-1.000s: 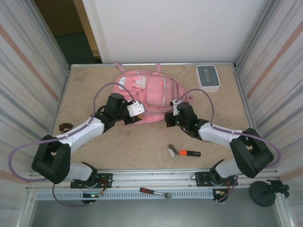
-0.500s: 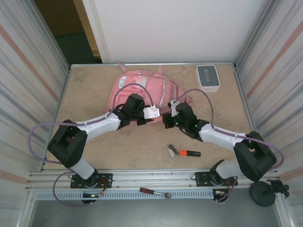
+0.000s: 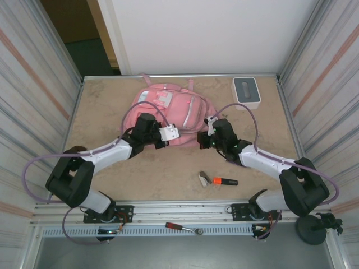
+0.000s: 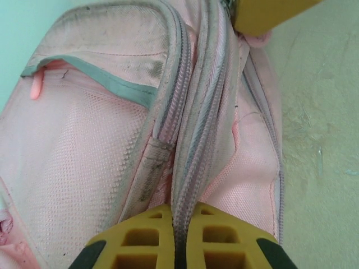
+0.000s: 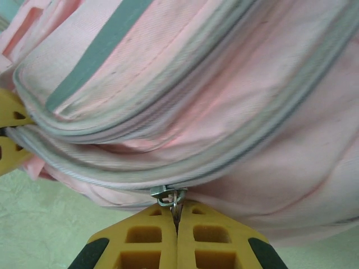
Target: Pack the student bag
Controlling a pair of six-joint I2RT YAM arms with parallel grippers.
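Observation:
The pink student bag (image 3: 174, 105) lies at the back middle of the table. My left gripper (image 3: 169, 139) is at its near edge. In the left wrist view the left gripper (image 4: 180, 210) is shut on a fold of the student bag (image 4: 84, 140) along a grey zip line. My right gripper (image 3: 203, 142) is at the bag's near right corner. In the right wrist view the right gripper (image 5: 176, 209) is shut on a metal zipper pull (image 5: 170, 195) of the student bag (image 5: 224, 84). A yellow finger of the left gripper (image 5: 11, 131) shows at the left edge.
A white box with a grey top (image 3: 247, 91) stands at the back right. An orange marker (image 3: 225, 181) and a small silver clip (image 3: 203, 179) lie near the front middle. A red-handled tool (image 3: 182, 227) rests on the front rail. Metal walls enclose the table.
The left arm swung right along the bag's near edge and its jaws closed on the zip fold. The bag has been pulled and turned slightly. The right gripper stayed shut.

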